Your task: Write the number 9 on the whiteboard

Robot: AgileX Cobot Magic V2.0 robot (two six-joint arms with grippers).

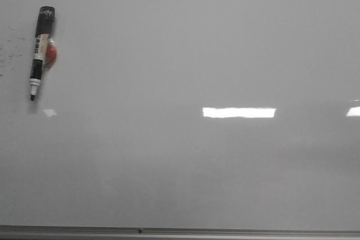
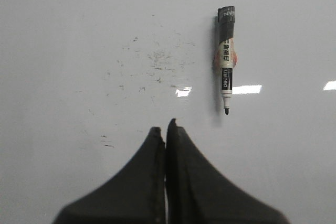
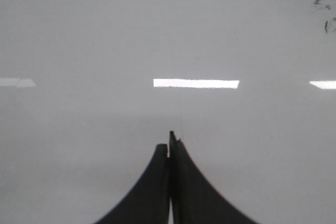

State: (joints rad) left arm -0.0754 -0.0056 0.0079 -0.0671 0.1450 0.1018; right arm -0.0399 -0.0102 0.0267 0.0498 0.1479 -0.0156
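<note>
Left end effector closed, black fingers pressed together with nothing between them, pointing level at the upright whiteboard; right end effector closed the same way, empty, in front of a bare glossy part of the board. Just past the left fingertips, small dark smudges scattered on the white surface; beside these, a marker pen upright against the board, black cap end up, uncovered tip pointing down, something red-orange partly behind its body. In the front view, marker pen at the far left of the board, tip toward the bottom edge; grey metal edge strip along the bottom; bright light reflections on the gloss. No drawn line of the number 9 visible anywhere on the whiteboard.
</note>
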